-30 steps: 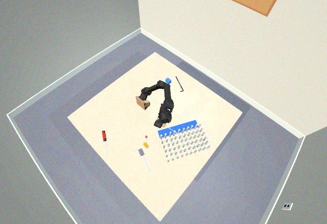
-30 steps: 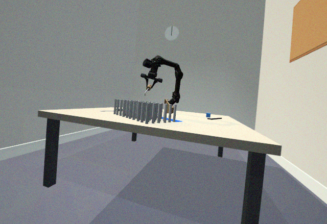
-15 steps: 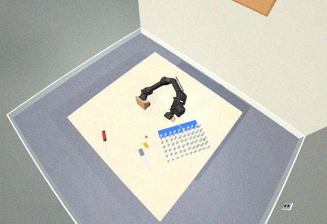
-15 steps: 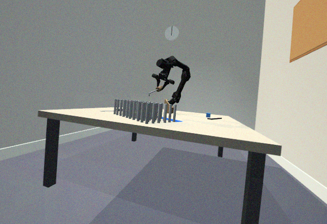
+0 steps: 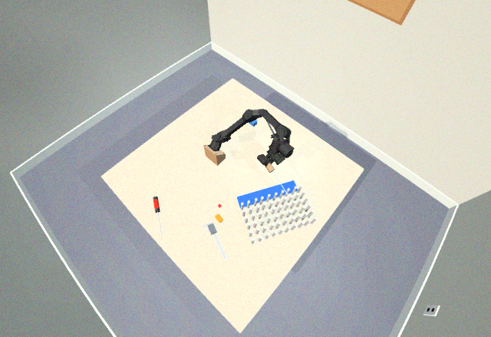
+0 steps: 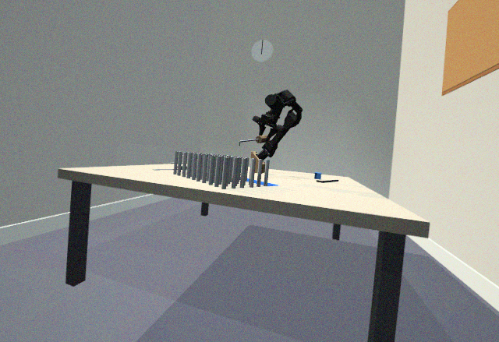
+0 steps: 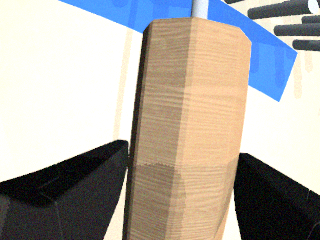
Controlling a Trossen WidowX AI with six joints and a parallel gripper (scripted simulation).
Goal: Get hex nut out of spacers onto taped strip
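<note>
My gripper (image 5: 270, 166) (image 6: 260, 139) (image 7: 182, 158) is shut on the wooden handle of a hook tool (image 5: 270, 168) (image 6: 262, 139) (image 7: 192, 95). The tool's thin metal shaft (image 5: 279, 181) (image 6: 248, 141) (image 7: 200, 8) reaches out over the field, with a small bent tip (image 6: 239, 143) pointing down, held above the spacer tops. The metal spacers (image 5: 277, 212) (image 6: 217, 169) (image 7: 295, 30) stand upright in several rows. The blue taped strip (image 5: 246, 199) (image 6: 270, 185) (image 7: 277, 87) lies in front of them. The hex nut cannot be made out.
A red-handled screwdriver (image 5: 156, 203), a grey-headed tool (image 5: 212, 228), an orange block (image 5: 219, 217) and a small red cube (image 5: 219, 205) lie left of the field in the top view. A blue block (image 5: 252, 122) (image 6: 317, 175) and a black bent tool (image 5: 270, 127) (image 6: 327, 181) lie behind the arm.
</note>
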